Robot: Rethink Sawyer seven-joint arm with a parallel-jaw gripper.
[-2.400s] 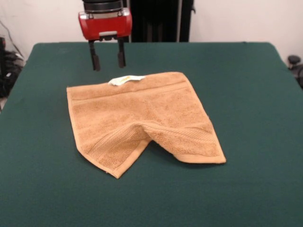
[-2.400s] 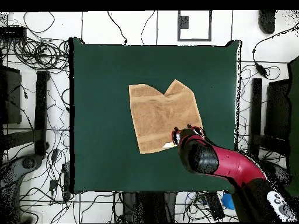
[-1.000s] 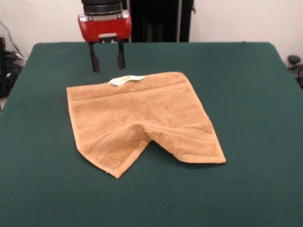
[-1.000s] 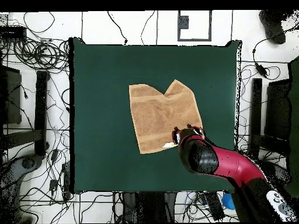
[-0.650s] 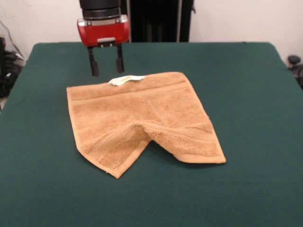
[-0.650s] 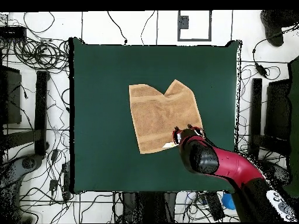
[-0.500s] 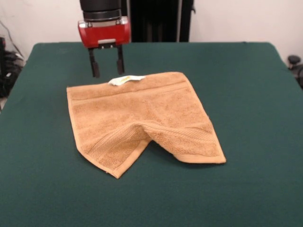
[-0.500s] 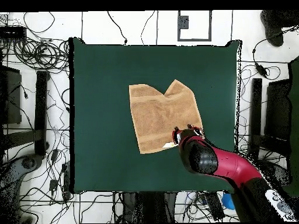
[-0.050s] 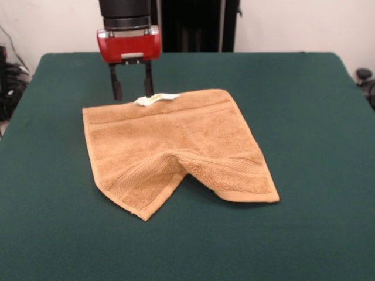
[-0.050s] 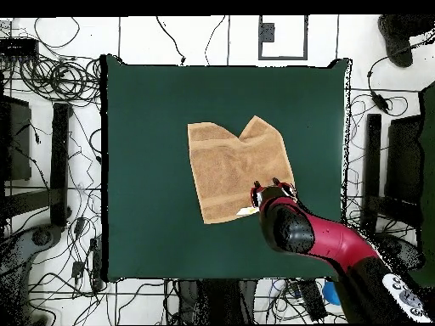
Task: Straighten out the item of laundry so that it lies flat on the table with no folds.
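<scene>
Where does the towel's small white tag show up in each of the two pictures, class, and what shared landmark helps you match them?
Front view: the tag lies on the towel's far edge, upper left of centre, just below the gripper.
Overhead view: the tag peeks out at the towel's bottom edge, beside the arm's end.
Shared landmark: the gripper, right by the tag in both.

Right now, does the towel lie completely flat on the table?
No, the towel has a raised fold splitting its near edge into two corners.

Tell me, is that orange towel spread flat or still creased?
Still creased: the towel has a raised fold near its front edge, making a notch there.
</scene>
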